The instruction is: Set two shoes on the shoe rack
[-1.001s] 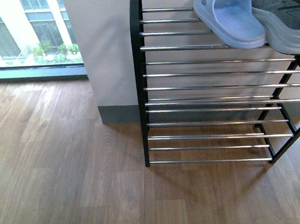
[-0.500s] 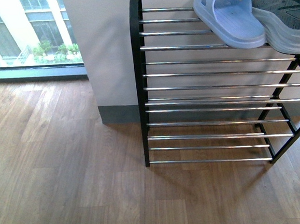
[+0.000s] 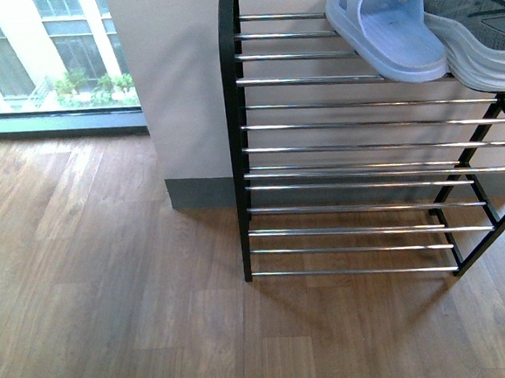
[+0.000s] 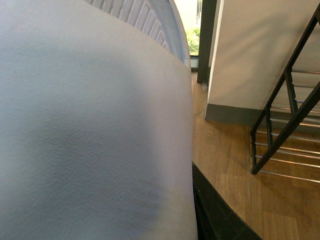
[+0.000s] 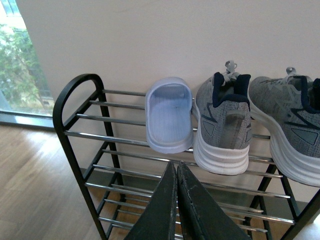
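Wooden floor (image 3: 102, 280) runs to a pale wall (image 3: 178, 81) and a window (image 3: 45, 52). One shoe rack (image 5: 80, 107) holds three shoes on its top tier: one blue slide (image 5: 168, 121) and two grey sneakers (image 5: 222, 122). Right end effector (image 5: 176, 172) is closed, empty; left cannot be told.

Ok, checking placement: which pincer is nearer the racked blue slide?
Right. Its shut pincer sits well back from the slide; the left one is off beside the rack's end, unseen.
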Robot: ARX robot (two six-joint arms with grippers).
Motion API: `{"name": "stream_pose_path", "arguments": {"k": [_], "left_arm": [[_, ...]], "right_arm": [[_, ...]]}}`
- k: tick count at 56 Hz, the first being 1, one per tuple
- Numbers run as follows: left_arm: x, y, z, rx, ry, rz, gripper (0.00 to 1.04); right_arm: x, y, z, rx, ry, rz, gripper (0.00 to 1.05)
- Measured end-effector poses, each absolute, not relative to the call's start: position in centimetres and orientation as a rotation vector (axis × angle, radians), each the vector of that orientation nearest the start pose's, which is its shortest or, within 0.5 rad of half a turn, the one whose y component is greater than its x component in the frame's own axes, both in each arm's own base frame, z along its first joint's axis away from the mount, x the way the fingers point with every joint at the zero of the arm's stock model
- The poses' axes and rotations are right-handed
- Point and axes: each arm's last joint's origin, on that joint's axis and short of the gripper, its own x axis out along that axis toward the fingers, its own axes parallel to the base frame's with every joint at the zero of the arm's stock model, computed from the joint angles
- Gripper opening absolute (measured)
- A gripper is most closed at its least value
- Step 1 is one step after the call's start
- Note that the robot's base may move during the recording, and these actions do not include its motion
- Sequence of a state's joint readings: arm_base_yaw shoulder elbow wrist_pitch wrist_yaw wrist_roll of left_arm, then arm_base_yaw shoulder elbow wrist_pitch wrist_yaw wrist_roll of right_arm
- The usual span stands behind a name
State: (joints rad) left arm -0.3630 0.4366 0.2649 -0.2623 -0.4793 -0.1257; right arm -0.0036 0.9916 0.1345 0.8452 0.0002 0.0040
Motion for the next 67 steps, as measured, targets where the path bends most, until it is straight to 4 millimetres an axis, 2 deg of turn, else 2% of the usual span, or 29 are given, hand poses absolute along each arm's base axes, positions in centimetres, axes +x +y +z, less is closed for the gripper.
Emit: {"name": "stream_pose_path", "arguments": {"k": [12, 21, 67], "left_arm": [[11.4, -2.9, 19.3, 0.054, 0.388, 0.139, 0.02], [11.4, -2.9, 19.3, 0.054, 0.388, 0.139, 0.02], [11.4, -2.9, 19.3, 0.053, 0.388, 0.139, 0.02]], "right_arm": [[16.2, -0.1, 17.3, 0.004, 0.014, -0.004, 0.02], [15.0, -0.1, 16.1, 0.003, 0.022, -0.004, 0.02], [11.9, 0.0, 17.3, 0.003, -0.02, -0.004, 0.02]]}}
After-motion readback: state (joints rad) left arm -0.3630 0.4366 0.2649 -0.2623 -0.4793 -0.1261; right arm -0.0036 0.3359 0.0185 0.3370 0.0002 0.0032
